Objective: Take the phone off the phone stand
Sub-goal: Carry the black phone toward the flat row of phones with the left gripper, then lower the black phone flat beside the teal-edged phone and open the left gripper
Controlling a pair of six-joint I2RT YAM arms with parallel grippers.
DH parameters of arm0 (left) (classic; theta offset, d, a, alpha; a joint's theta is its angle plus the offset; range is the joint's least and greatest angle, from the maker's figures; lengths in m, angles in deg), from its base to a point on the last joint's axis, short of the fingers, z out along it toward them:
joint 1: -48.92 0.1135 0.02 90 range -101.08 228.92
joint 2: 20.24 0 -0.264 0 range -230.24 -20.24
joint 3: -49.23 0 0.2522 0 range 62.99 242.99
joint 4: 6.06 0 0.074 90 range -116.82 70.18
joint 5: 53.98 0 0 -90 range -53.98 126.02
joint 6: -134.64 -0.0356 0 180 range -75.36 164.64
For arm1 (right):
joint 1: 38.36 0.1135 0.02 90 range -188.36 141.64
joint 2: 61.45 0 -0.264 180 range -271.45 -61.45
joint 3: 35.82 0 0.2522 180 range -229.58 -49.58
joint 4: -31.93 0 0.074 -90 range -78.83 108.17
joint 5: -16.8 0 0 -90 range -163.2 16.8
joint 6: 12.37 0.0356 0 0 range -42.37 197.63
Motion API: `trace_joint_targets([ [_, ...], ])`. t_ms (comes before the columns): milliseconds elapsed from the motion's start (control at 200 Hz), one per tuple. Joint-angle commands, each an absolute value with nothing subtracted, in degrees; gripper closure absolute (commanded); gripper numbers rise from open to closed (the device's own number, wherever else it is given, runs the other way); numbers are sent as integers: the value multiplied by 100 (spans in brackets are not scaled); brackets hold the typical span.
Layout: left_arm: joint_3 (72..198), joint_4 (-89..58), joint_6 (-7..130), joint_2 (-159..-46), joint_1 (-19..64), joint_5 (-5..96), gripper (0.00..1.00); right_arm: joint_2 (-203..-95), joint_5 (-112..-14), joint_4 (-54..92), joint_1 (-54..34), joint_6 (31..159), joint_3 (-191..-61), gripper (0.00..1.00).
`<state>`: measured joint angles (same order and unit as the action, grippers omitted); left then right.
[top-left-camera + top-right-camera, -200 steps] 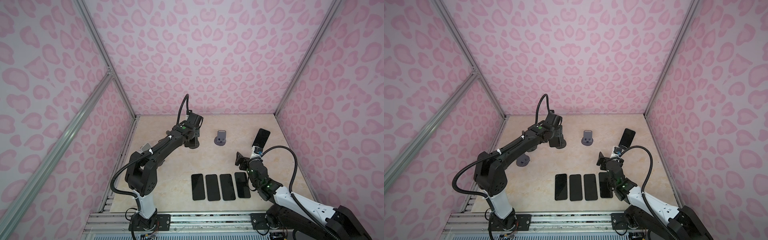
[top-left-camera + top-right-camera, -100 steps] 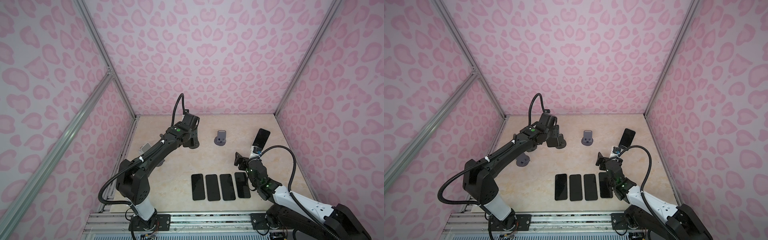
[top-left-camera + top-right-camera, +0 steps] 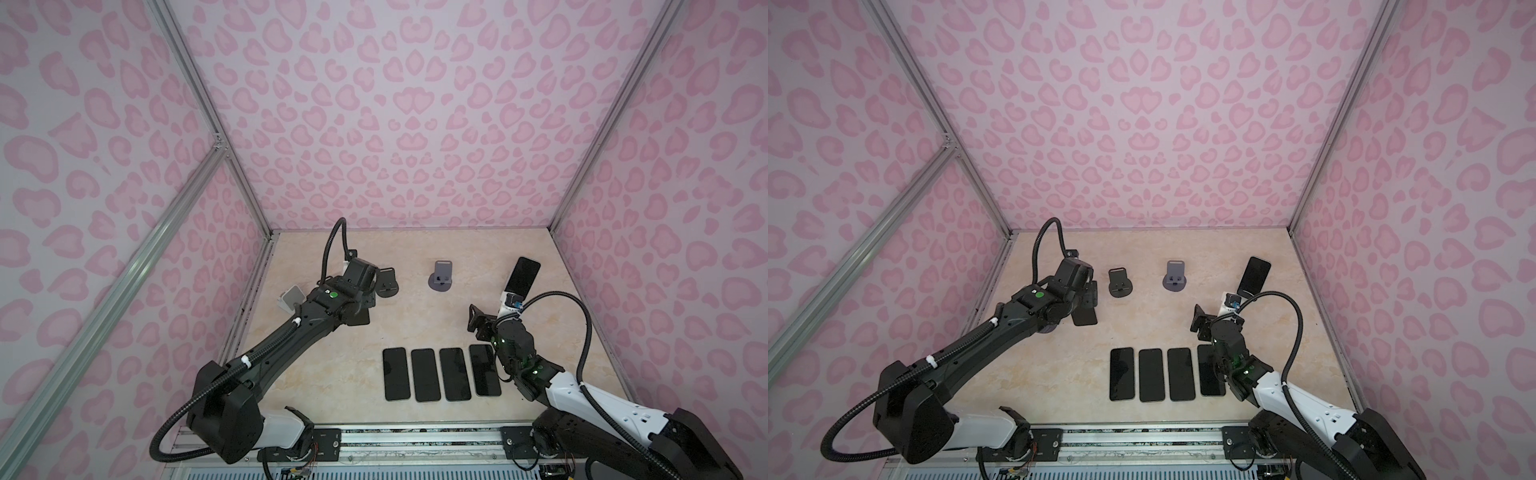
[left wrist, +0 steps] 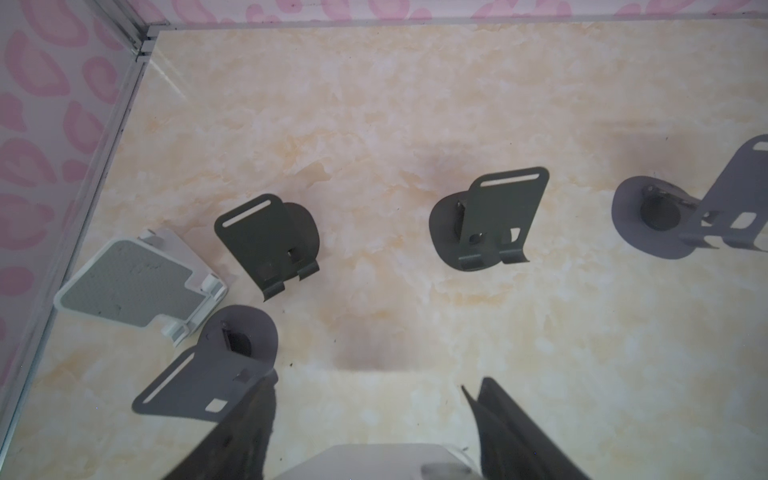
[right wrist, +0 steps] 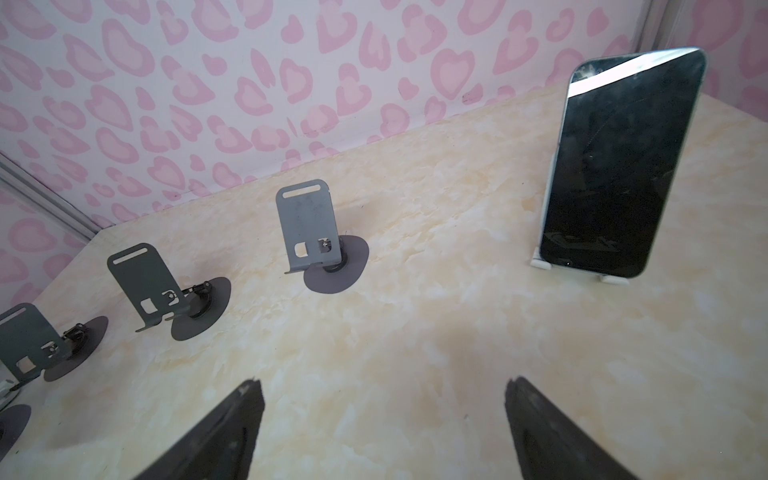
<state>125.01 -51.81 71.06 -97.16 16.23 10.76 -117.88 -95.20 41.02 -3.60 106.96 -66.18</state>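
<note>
My left gripper (image 3: pixel 1089 293) is shut on a dark phone (image 3: pixel 1084 312) that hangs off the table, left of an empty dark phone stand (image 3: pixel 1120 284). In the left wrist view the phone's pale end (image 4: pixel 374 459) fills the gap between the fingers of the left gripper (image 4: pixel 378 378). Another phone (image 3: pixel 523 275) leans upright on a white stand (image 5: pixel 540 262) at the far right. My right gripper (image 3: pixel 476 322) hovers open in front of it, and nothing sits between the fingers of the right gripper (image 5: pixel 383 381).
Several phones (image 3: pixel 440 374) lie flat in a row near the front edge. A grey stand (image 3: pixel 441 277) stands mid-back. A white stand (image 4: pixel 133 282), a dark stand (image 4: pixel 266 241) and a grey stand (image 4: pixel 208 374) crowd the left wall.
My left gripper has drawn back from the dark stand, leftward and toward the front, with the phone in it. The right arm has barely moved.
</note>
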Motion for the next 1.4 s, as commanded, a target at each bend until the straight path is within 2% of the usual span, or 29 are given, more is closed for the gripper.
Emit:
trace_joint_targets([
  [0,12194,-5409,7293,-9336,1626,1088,55,-11781,-9518,4278,-346,10645,-6597,7],
  [500,11693,-6865,7447,-8401,1631,1636,55,-11709,-9508,4232,-345,10645,-6582,7],
  [840,11476,-6955,7590,-8530,1631,2370,55,-11393,-9688,4111,-355,10557,-6528,7],
  [1395,11275,-6537,7568,-9105,1394,2969,57,-11627,-9667,4220,-348,10543,-6538,7],
])
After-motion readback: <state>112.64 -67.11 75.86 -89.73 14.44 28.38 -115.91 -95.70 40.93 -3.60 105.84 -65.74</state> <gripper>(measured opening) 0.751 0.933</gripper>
